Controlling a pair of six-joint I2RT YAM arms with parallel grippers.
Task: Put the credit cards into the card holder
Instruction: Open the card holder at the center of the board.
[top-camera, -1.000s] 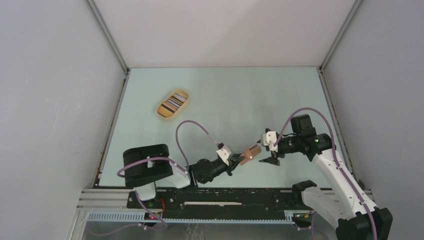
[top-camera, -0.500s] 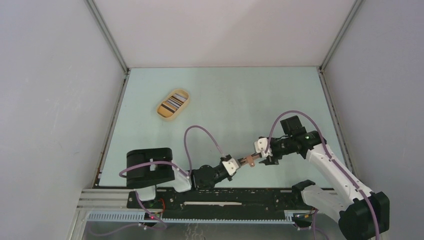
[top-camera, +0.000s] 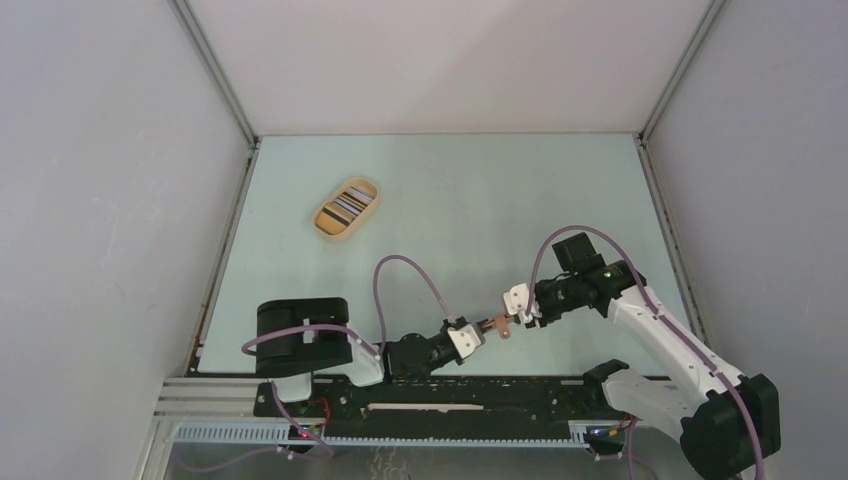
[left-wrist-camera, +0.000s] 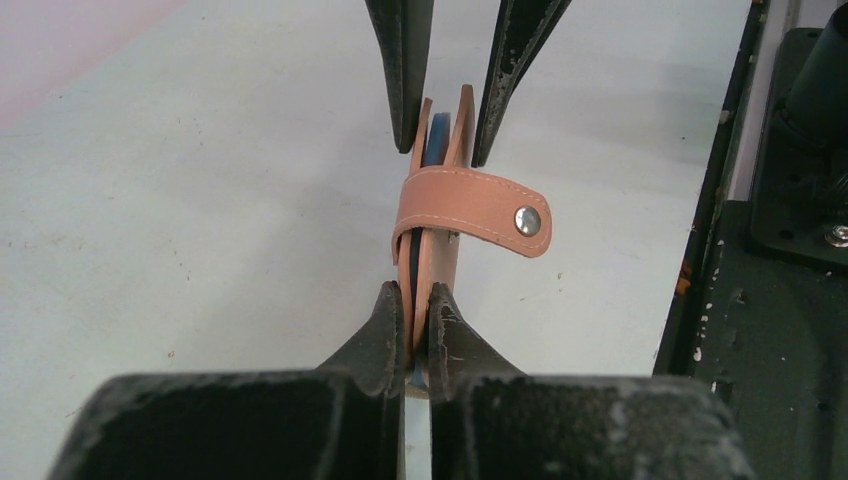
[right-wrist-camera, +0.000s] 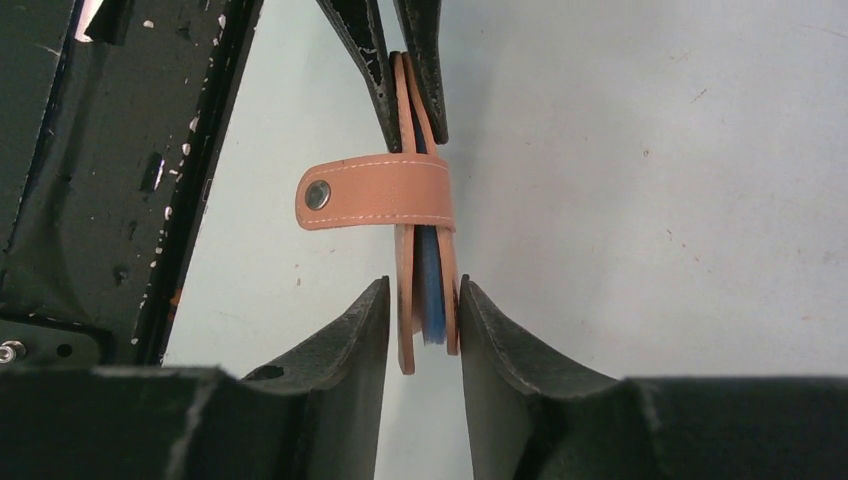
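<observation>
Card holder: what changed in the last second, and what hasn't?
The left gripper carried the card holder slightly toward the near edge, staying shut on it. The right gripper moved down and narrowed its jaws around the holder's free end; a firm grip isn't clear yet. The tray with its cards stayed put.

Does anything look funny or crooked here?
Yes. The card holder is held up on its edge, pinched by the left gripper, with the right gripper around its other end. Its snap tab is undone and pokes out sideways, and something blue, maybe a card, peeks out between the flaps.
</observation>
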